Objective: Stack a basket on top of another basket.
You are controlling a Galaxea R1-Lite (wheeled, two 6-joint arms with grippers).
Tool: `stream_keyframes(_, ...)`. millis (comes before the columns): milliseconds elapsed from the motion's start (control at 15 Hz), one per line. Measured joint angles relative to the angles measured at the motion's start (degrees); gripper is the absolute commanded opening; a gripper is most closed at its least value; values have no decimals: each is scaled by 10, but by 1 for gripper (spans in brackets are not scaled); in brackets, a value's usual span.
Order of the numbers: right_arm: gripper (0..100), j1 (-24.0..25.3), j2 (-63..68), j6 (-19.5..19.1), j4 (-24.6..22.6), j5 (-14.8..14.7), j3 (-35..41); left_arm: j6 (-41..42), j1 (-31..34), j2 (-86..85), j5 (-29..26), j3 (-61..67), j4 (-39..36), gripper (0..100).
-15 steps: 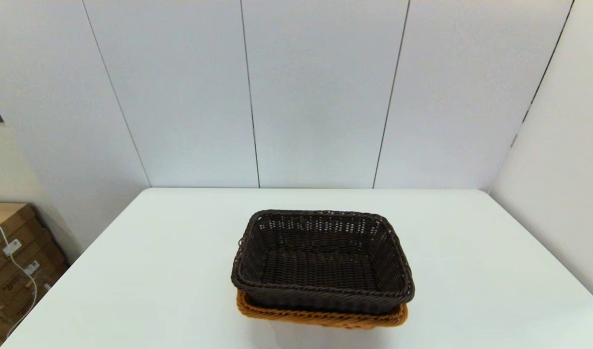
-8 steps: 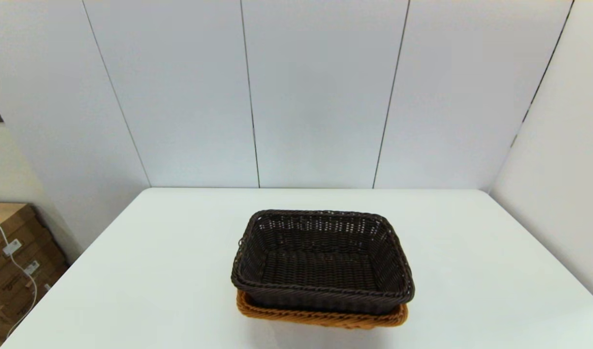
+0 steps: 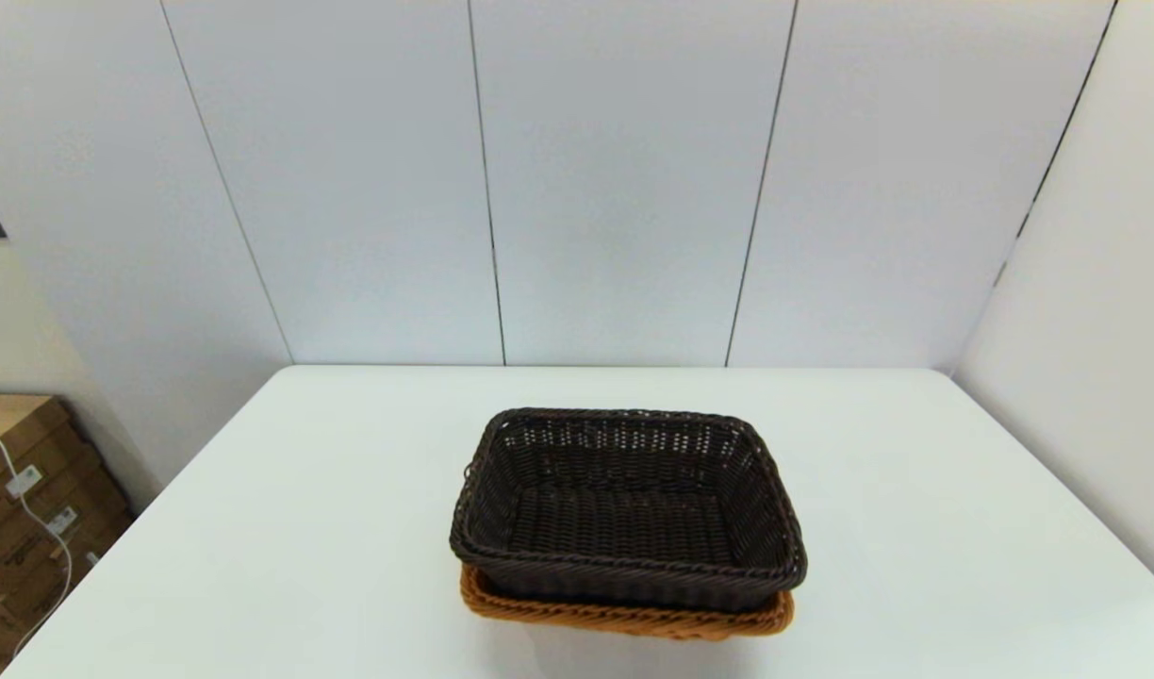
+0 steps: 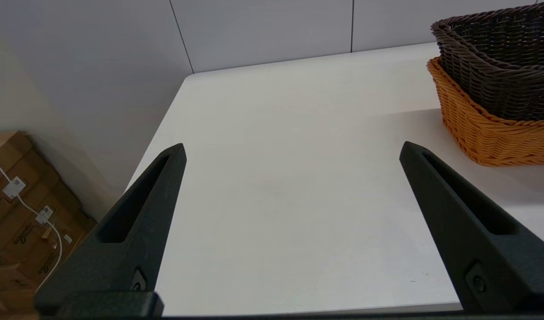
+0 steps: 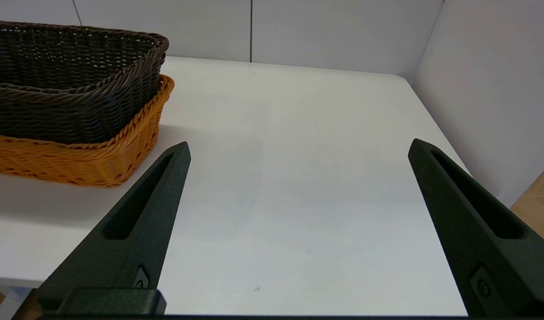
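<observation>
The dark brown basket (image 3: pixel 627 505) sits nested inside the orange-tan basket (image 3: pixel 624 618) near the table's front middle; only the orange rim and lower wall show beneath it. Both wrist views see the pair from the side: dark brown basket (image 4: pixel 503 66) (image 5: pixel 72 80) over orange-tan basket (image 4: pixel 490 133) (image 5: pixel 76 160). My left gripper (image 4: pixel 292 149) is open over bare table to the left of the baskets, well apart from them. My right gripper (image 5: pixel 298 146) is open to their right, also holding nothing. Neither arm shows in the head view.
The white table (image 3: pixel 351 528) is bounded by pale wall panels behind and on the right. Cardboard boxes (image 3: pixel 21 509) with a white cable stand on the floor past the table's left edge.
</observation>
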Motion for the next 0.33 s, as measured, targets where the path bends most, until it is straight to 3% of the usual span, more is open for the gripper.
stream_keyframes(333,100,0,0,9,0,-1,0,0,0,0,0,0,0,100)
